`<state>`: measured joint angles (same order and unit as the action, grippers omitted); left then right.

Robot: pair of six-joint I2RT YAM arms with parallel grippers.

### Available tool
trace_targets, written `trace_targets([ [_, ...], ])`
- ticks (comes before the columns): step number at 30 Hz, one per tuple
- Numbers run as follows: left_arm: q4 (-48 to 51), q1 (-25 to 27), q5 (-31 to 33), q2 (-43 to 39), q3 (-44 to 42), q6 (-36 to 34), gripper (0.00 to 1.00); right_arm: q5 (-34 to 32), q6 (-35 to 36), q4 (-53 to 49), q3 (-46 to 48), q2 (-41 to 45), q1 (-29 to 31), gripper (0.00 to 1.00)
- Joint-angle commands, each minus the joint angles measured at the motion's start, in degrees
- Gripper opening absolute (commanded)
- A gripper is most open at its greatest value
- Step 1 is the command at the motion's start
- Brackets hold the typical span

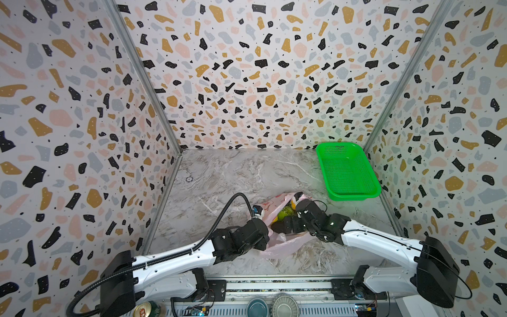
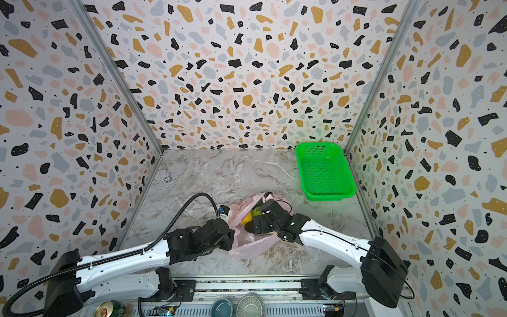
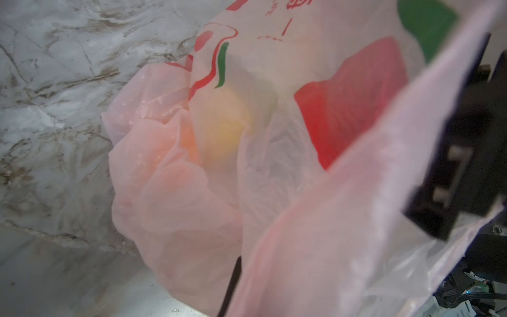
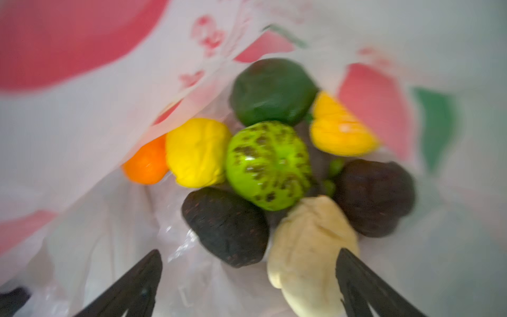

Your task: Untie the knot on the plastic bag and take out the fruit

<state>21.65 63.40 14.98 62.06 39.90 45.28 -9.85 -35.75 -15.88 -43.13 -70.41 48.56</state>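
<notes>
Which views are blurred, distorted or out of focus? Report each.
Right wrist view: motion-blurred, smearing the spotted yellow-green round fruit and thin translucent pink plastic bag. Left wrist view: nearest bag film out of focus. Both top views: sharp, wide-angle bowed terrazzo-patterned walls.

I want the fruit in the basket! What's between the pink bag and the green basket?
Just bare marble table between pink bag and green basket; both top views show it.

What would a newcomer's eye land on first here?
The bright green basket in the far right corner, with nothing in it. Then the pink plastic bag at front centre between both arms, with colourful fruit piled inside and the open right end effector poised over it.
</notes>
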Motion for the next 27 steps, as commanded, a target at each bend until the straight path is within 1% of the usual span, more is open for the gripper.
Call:
trace_targets([
  [1, -3.83, 0.98, 4.74, -0.35, 0.78, 1.72, 0.00, -4.99, -1.01, -4.07, 3.54, 2.85, -4.67, 0.99],
  [4, -4.43, 1.03, 6.30, -1.11, 0.55, 2.65, 0.00, -5.19, 0.90, -3.76, 6.66, 3.65, -7.95, 0.99],
  [6, -5.59, 1.20, 6.12, -1.11, -0.25, 3.36, 0.00, -4.24, 2.35, -2.29, 8.56, 3.98, -8.44, 0.99],
  [10, -6.96, 2.37, 6.18, -0.63, -0.58, 4.03, 0.00, 3.43, 5.66, -0.49, 9.03, 4.04, -7.60, 0.99],
  [11, -6.99, 2.74, 6.59, -0.63, -0.31, 4.03, 0.00, 4.33, 6.14, -0.78, 8.63, 4.14, -6.67, 0.99],
  [16, -5.95, 3.83, 8.47, -0.74, 2.05, 3.63, 0.00, 4.68, 5.81, -5.27, 5.07, 4.20, 0.06, 0.99],
  [21, -6.05, 3.93, 9.90, -1.72, 3.15, 3.68, 0.00, 1.70, 3.33, -8.55, 3.71, 4.74, 6.91, 0.99],
  [24, -6.38, 4.04, 10.04, -2.05, 3.43, 3.49, 0.00, -0.13, 2.75, -7.78, 5.19, 5.75, 11.07, 0.99],
  [27, -6.12, 4.02, 10.37, -2.92, 3.19, 3.33, 0.00, -1.56, 2.52, -9.22, 6.76, 5.73, 13.15, 0.99],
])
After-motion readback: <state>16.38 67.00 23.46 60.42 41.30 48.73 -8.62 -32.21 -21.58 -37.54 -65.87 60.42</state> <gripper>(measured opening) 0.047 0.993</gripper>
